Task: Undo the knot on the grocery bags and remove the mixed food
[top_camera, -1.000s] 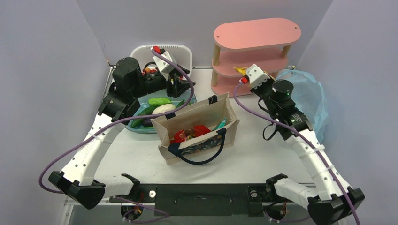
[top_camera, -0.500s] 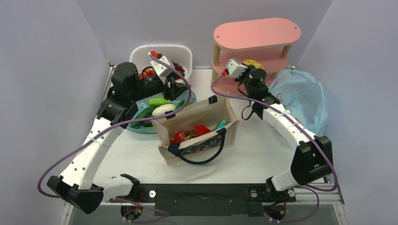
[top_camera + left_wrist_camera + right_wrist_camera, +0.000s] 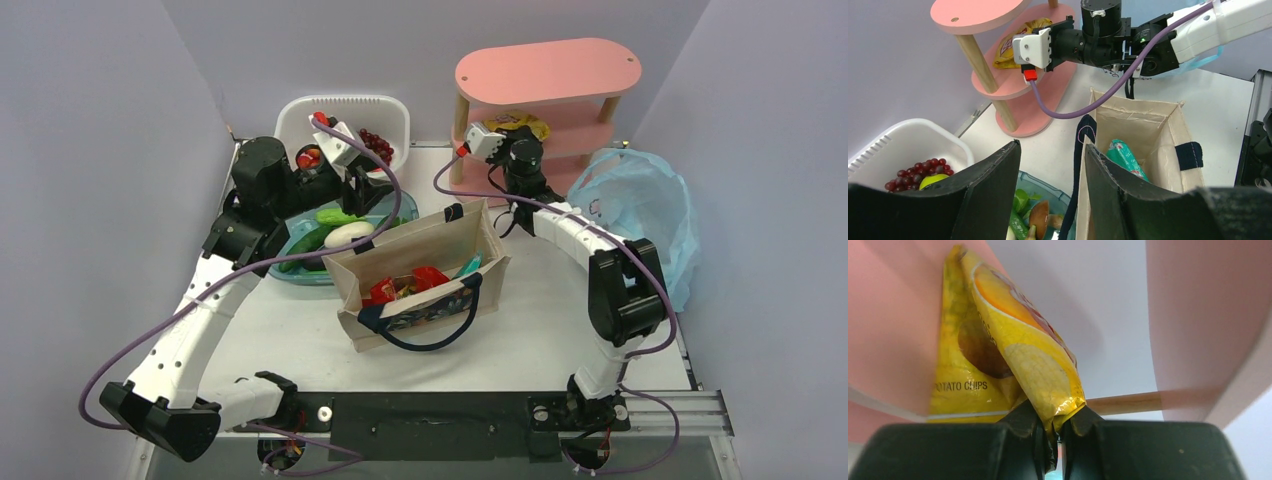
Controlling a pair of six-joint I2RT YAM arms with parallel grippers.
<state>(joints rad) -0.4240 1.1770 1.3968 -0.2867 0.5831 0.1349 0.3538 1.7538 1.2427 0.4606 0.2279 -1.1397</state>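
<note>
My right gripper (image 3: pixel 1054 412) is shut on the corner of a yellow potato chips packet (image 3: pixel 998 340). It holds the packet (image 3: pixel 522 123) on the middle level of the pink shelf (image 3: pixel 545 70). The light blue plastic bag (image 3: pixel 640 215) lies crumpled at the right, and I see no knot on it. The beige canvas tote (image 3: pixel 420 262) stands open in the middle with red packets (image 3: pixel 430 278) and a teal packet (image 3: pixel 1125 157) inside. My left gripper (image 3: pixel 1052 146) is open and empty, above the tub by the tote's far rim.
A clear teal tub (image 3: pixel 300 270) left of the tote holds green vegetables and a white oval vegetable (image 3: pixel 348 233). A white slotted basket (image 3: pixel 345 108) at the back holds dark red grapes (image 3: pixel 376 142). Purple cables hang from both wrists.
My right arm swung left from the blue bag to the pink shelf, carrying the yellow packet onto the middle level. My left gripper shifted slightly left and stayed open.
</note>
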